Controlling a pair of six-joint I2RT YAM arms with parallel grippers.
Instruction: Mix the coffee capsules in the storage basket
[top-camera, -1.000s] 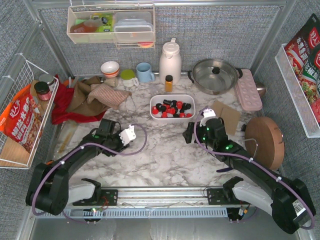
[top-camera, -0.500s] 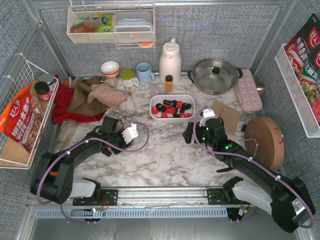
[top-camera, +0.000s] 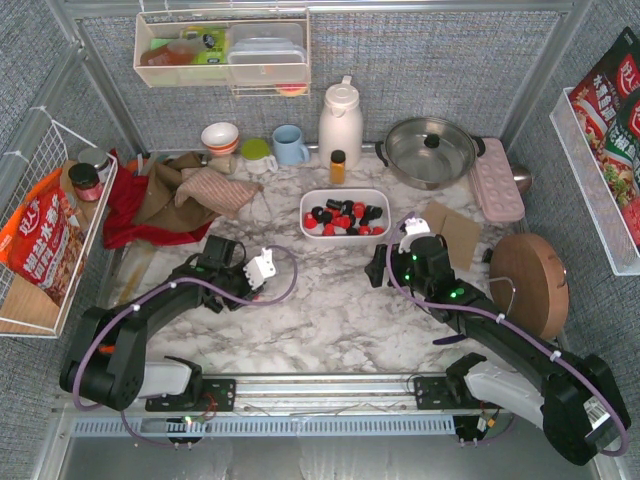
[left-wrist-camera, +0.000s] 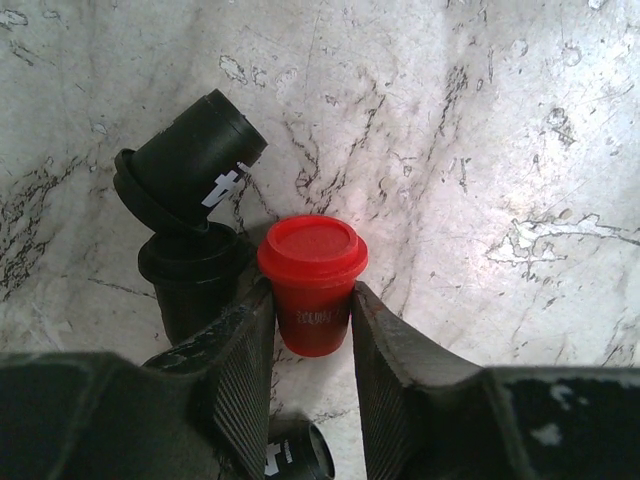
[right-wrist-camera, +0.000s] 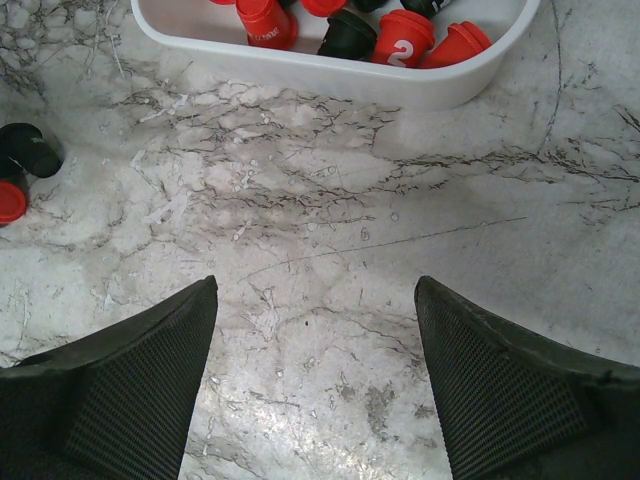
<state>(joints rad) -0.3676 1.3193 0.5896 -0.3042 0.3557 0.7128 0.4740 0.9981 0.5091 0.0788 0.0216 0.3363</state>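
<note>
The white storage basket (top-camera: 345, 192) sits mid-table with red and black coffee capsules (top-camera: 343, 217) in it. Its near wall (right-wrist-camera: 330, 82) and a few capsules (right-wrist-camera: 404, 36) show in the right wrist view. My left gripper (top-camera: 228, 268) is low over the marble, left of the basket. In the left wrist view it (left-wrist-camera: 310, 320) is shut on an upright red capsule (left-wrist-camera: 312, 285). Loose black capsules (left-wrist-camera: 190, 165) lie beside it. My right gripper (top-camera: 388, 262) is open and empty, its jaws (right-wrist-camera: 315, 340) wide over bare marble just in front of the basket.
A black capsule (right-wrist-camera: 28, 150) and a red one (right-wrist-camera: 8, 202) lie on the marble left of my right gripper. A white jug (top-camera: 340, 120), a pot (top-camera: 430, 150), a pink tray (top-camera: 497, 178), a wooden board (top-camera: 530, 285) and cloths (top-camera: 170, 195) ring the basket.
My left wrist has shifted slightly right and away from the arm bases. The right arm and the basket have not moved.
</note>
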